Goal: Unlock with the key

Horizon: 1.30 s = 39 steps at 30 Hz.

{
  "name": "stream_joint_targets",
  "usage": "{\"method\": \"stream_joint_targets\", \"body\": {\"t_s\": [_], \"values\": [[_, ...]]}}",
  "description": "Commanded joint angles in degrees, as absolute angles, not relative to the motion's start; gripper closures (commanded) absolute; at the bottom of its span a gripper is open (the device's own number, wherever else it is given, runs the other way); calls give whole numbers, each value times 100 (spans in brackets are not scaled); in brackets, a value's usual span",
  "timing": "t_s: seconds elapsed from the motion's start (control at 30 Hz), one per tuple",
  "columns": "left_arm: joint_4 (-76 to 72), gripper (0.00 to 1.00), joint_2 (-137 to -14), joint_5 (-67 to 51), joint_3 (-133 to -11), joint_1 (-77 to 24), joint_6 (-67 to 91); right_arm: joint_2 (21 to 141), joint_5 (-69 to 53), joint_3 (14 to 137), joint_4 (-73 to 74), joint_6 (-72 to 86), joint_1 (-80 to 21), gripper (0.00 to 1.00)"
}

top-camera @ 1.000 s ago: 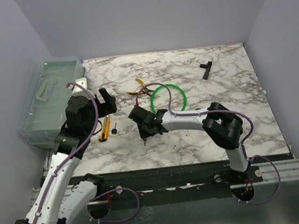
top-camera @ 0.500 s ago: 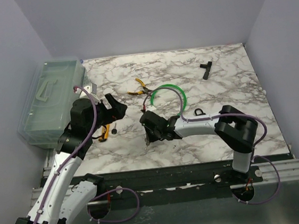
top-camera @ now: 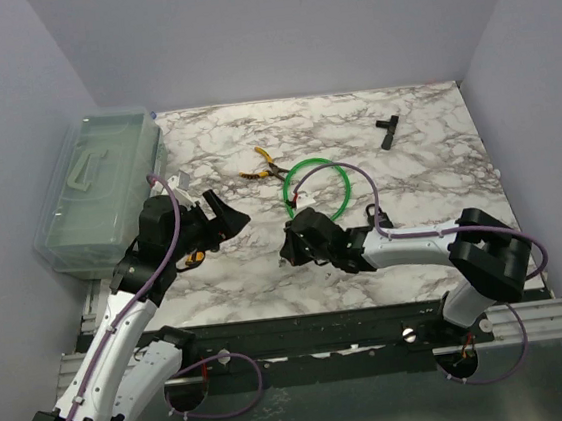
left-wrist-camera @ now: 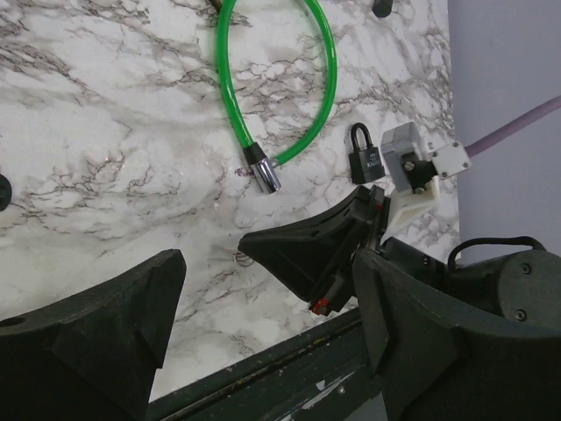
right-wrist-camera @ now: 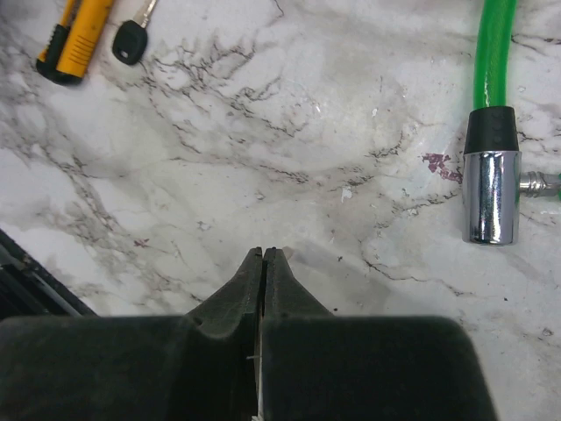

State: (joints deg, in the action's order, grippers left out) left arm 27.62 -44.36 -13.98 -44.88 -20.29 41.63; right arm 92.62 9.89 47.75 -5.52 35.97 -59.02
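While the left gripper (top-camera: 230, 219) hangs wide open, the right gripper (right-wrist-camera: 261, 256) is pinched tight. A thin pale sliver between its tips looks like the tiny silver metal key (right-wrist-camera: 254, 360). The small black padlock (left-wrist-camera: 361, 162) lies off to its right, nearer the right arm, past the green cable loop (left-wrist-camera: 226, 79), with bare marble table (top-camera: 426, 155) around it.

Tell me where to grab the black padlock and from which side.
Probably take the black padlock by its squat body, straight down from above, one finger on each side edge. It lies flat on the marble table, so only those edges offer purchase.
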Motion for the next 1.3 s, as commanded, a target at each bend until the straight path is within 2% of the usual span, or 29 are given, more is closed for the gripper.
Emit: {"method": "stream_joint_targets", "body": {"t_s": [0.0,0.33,0.6,0.8,0.83,0.97,1.03,1.17,1.27], "values": [[2802,16,-4431,-1774,-4296,-1995,4419,8858,1086,4528,-1200,3720,-5863,100],[2268,21,-4512,-2215,-3859,-1996,5078,8427,1098,4322,-1431,3708,-5845,100],[2595,24,-4363,-1608,-4146,-1995,4248,8869,750,4293,-706,3460,-5853,100],[2618,24,-4830,-1544,-4321,-1995,3880,9049,388,4085,-314,3525,-5858,98],[2689,24,-4901,-1576,-4447,-2000,3771,8956,369,3996,-270,3558,-5854,94],[3014,21,-5087,-1179,-4934,-1996,3121,8525,393,3725,175,3677,-5854,61],[3078,20,-5149,-887,-4999,-1995,2874,8323,418,3667,455,3680,-5854,50],[3096,20,-5223,-718,-4949,-1995,2790,8065,297,3775,852,3362,-5854,38],[3096,20,-5194,-722,-4948,-1995,2769,8062,158,3935,996,3070,-5854,37]]}}
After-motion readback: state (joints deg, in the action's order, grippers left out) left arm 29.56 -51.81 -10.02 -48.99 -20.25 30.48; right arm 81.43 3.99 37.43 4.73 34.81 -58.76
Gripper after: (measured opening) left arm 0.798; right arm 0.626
